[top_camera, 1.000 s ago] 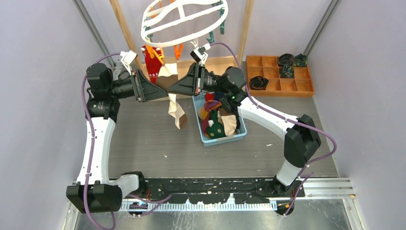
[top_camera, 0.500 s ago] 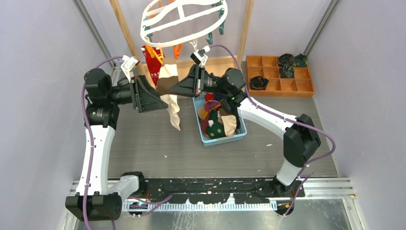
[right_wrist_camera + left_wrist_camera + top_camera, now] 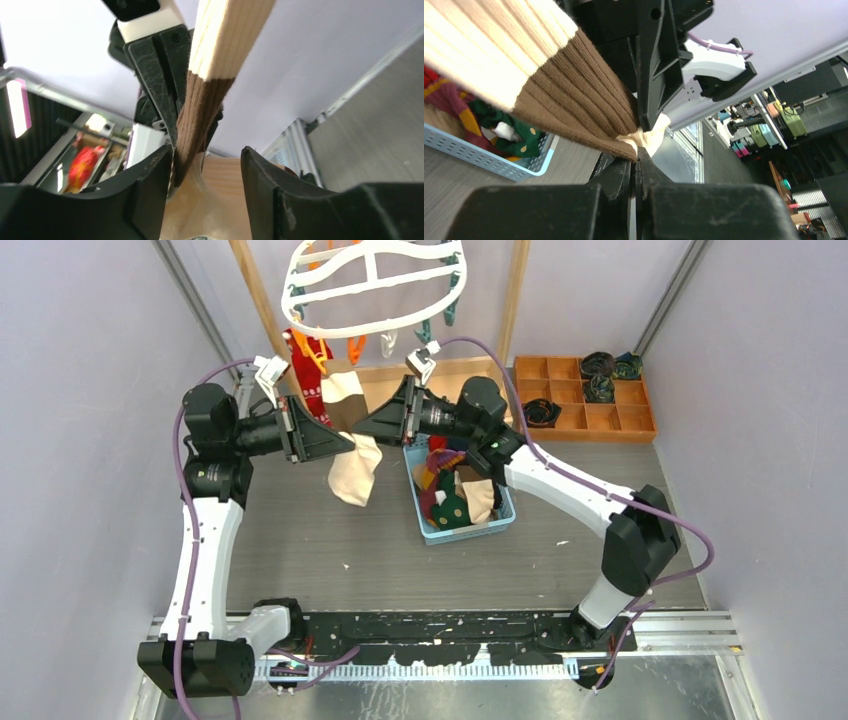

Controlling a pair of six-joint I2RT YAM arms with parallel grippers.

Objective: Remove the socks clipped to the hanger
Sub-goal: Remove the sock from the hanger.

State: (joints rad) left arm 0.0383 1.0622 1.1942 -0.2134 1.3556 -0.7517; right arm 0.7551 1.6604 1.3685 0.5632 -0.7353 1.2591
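Note:
The white oval hanger [image 3: 372, 278] hangs at the top, with a red patterned sock [image 3: 303, 348] on an orange clip [image 3: 322, 362]. A beige sock with a brown band [image 3: 352, 470] droops below the ring between the two arms. My left gripper [image 3: 350, 444] [image 3: 637, 150] is shut on this sock's brown band [image 3: 574, 100]. My right gripper [image 3: 358, 430] [image 3: 207, 160] stands open around the same sock [image 3: 200, 115] from the other side. Whether the sock's top is still clipped is hidden.
A blue basket [image 3: 505, 512] holding several socks sits on the table under the right arm. A wooden compartment tray [image 3: 600, 420] with rolled dark socks stands at the back right. Wooden rack posts [image 3: 252, 300] [image 3: 516, 300] flank the hanger.
My left gripper closed on the beige sock while my right gripper opened its hold on it. The hanger swung left, and the sock's lower end bunched up.

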